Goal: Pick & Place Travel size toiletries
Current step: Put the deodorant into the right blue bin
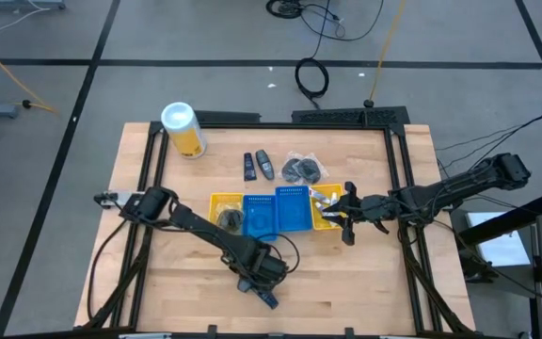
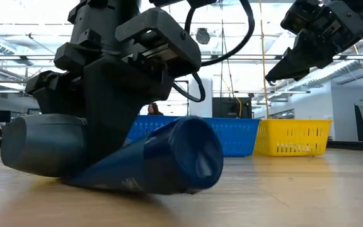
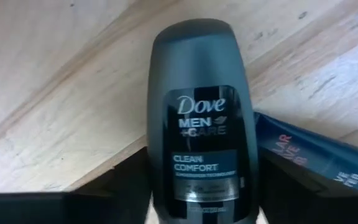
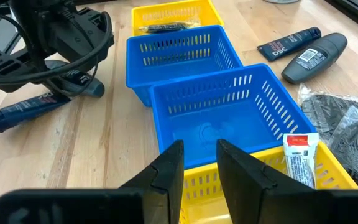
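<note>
My left gripper (image 1: 258, 267) is low over the table's near middle, shut on a dark grey Dove roll-on (image 3: 199, 124). A navy tube (image 1: 269, 299) lies beside it on the table, and it also shows in the low view (image 2: 169, 157). My right gripper (image 4: 201, 165) is a little open and empty, above the right yellow bin (image 1: 326, 218). A white tube (image 4: 300, 158) lies in that bin. Another navy tube (image 1: 249, 166), a grey roll-on (image 1: 265, 164) and clear packets with dark contents (image 1: 302, 169) lie behind the bins. My left gripper has the grey roll-on between its two fingers, on the long sides of the body (image 3: 159, 180) near one end. The fingers point down across it and its rounded end points away from them. In the low view the roll-on (image 2: 40, 148) lies flat, its underside on the table.
Four small bins stand in a row mid-table: a yellow one (image 1: 225, 202) holding a dark item, two blue ones (image 1: 260, 218) (image 1: 293, 209), and the right yellow one. A big yellow canister with a white lid (image 1: 183, 128) stands at the far left. Bare wood lies along the near edge.
</note>
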Motion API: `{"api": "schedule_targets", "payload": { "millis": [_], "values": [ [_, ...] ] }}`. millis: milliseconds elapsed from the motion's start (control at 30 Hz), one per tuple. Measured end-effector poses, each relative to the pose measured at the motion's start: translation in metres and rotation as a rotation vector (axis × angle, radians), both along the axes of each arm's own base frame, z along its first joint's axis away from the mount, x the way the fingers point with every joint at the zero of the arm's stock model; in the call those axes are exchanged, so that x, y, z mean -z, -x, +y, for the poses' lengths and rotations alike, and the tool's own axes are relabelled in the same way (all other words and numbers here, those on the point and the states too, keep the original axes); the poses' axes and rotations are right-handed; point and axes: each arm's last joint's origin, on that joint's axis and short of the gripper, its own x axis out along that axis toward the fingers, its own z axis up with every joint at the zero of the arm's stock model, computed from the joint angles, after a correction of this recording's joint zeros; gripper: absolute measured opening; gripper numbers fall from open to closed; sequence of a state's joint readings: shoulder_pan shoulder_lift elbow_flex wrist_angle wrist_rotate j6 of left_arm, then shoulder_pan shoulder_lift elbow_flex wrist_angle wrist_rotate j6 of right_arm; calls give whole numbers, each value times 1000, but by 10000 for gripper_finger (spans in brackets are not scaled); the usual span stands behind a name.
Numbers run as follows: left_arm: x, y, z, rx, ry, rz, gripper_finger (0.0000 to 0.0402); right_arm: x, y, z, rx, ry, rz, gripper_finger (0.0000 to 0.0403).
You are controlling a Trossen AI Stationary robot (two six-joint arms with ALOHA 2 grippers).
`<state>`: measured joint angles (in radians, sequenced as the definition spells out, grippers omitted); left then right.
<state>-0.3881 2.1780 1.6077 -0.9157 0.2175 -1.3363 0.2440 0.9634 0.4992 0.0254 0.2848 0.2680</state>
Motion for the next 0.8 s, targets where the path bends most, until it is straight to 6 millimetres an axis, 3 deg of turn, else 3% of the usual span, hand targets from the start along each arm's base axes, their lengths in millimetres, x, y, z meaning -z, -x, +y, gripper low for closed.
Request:
{"api": "schedule_targets", "payload": {
  "millis": [100, 433, 800],
  "values": [
    [-1, -1, 3, 1, 27, 11, 195, 0, 0, 0, 0, 0, 0, 89],
    [-8, -2, 3, 42, 24, -27, 195, 0, 0, 0, 0, 0, 0, 89],
    [-72, 5, 9, 62, -61, -285, 195, 0, 0, 0, 1, 0, 0, 89]
  ]
}}
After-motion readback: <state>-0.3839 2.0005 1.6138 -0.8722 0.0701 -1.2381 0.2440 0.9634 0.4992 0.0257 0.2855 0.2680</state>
